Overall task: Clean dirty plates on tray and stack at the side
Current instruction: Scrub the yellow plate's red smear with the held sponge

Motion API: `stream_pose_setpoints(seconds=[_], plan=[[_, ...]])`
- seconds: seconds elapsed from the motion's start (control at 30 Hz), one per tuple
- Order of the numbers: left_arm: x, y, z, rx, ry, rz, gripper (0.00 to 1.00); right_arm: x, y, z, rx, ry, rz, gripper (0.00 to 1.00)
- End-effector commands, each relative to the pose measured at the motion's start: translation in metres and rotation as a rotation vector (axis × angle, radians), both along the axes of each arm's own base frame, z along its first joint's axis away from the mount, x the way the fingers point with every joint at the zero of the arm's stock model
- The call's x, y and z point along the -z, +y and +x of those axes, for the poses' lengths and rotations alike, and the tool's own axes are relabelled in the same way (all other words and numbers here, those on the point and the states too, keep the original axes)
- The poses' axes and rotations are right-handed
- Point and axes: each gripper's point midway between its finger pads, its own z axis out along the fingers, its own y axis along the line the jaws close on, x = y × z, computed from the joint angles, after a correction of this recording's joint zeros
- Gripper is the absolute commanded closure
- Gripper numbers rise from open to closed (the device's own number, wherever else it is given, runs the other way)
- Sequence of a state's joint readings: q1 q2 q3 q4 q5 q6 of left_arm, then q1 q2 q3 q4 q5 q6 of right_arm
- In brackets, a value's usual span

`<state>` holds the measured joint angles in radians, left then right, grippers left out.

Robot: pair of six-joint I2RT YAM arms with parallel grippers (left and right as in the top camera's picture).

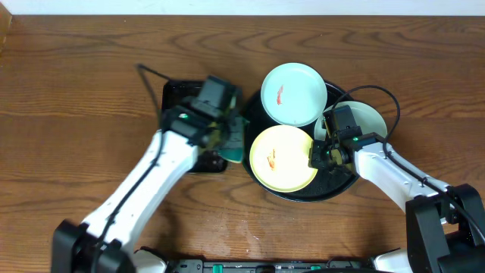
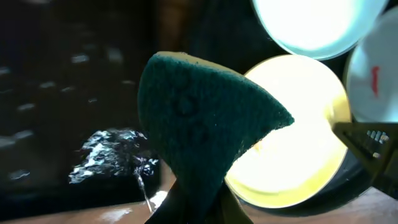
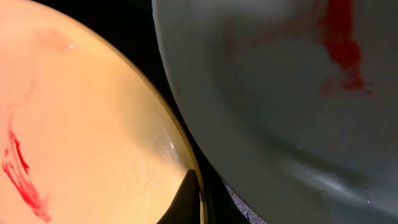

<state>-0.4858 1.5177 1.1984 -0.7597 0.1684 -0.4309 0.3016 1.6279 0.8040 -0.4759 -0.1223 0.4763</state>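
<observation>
Both jaws are closed: your left gripper (image 1: 227, 135) clamps the sponge (image 2: 205, 118), and your right gripper (image 1: 314, 155) pinches the yellow plate (image 1: 276, 159) at its rim, with the mint plate (image 1: 294, 93) just beside it.

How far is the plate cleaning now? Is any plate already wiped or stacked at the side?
Done: nothing yet. The yellow plate, the mint plate and a third plate all sit on the tray, none stacked aside; the first two show red smears. In hand: the left hand holds the green sponge; the right hand is shut on the yellow plate's rim. Left: wipe every plate, then stack them beside the tray.
</observation>
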Motion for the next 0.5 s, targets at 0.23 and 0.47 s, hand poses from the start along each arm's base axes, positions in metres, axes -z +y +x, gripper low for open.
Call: stream_pose_setpoints(seconds=[0.23,0.47], plan=[[0.079,-0.097,-0.004,0.091,0.166,-0.16,0.92,0.008,-0.007,-0.004,-0.049,0.006,-0.055,0.98],[0.129,-0.126,-0.019,0.088,0.303,-0.211,0.92,0.008,-0.007,-0.003,-0.049,0.005,-0.053,0.99]])
